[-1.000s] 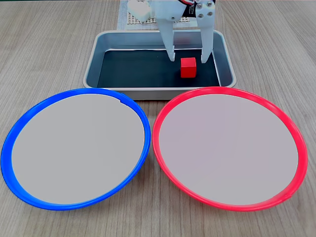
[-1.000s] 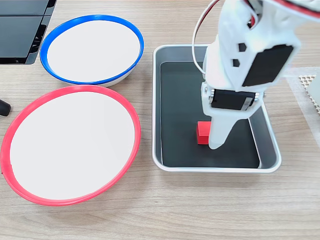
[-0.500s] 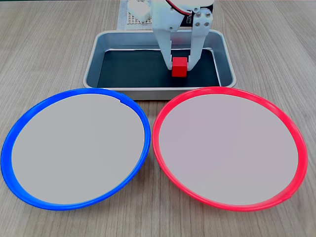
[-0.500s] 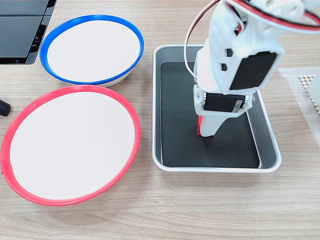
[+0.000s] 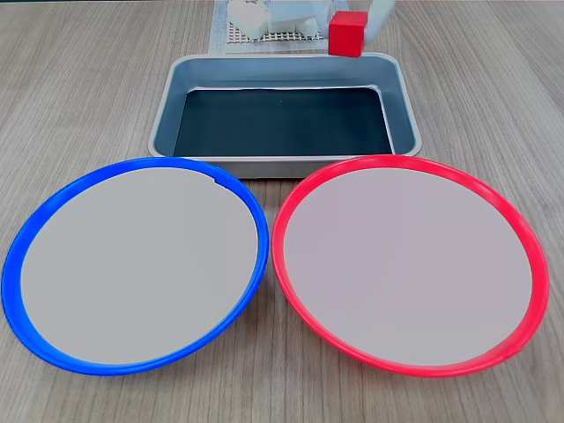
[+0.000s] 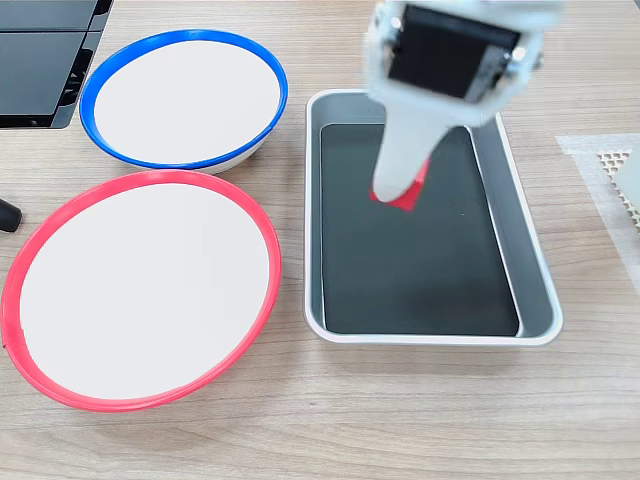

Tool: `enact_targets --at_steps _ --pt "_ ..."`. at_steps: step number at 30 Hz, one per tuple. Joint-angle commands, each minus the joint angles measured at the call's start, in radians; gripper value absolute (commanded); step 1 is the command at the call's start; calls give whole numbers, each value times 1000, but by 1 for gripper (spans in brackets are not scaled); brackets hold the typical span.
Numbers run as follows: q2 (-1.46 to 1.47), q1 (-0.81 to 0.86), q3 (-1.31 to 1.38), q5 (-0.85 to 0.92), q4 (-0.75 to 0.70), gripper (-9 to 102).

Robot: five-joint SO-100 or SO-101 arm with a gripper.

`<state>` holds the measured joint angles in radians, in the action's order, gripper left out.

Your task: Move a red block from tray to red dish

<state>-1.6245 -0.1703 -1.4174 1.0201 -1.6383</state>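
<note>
Two dishes sit bare, so we judge the red dish (image 5: 411, 264) still awaits its load. Tray (image 6: 530, 270) now holds nothing; the gripper (image 6: 400, 192) pinches the red block (image 5: 348, 33) above it, carry and drop remain.

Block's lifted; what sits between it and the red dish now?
Only the tray's near wall and bare wood; in a fixed view the red block hangs over the tray, the red dish alongside.
</note>
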Motion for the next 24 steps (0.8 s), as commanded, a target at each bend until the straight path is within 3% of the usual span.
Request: enact_targets --at_steps 1,4,13,18,24 --pt "67 20 166 -91 132 0" --pt "183 40 256 -184 344 0" --pt "460 72 258 -178 709 2" --pt "512 74 247 -163 808 22" --pt "439 74 225 -195 845 22"
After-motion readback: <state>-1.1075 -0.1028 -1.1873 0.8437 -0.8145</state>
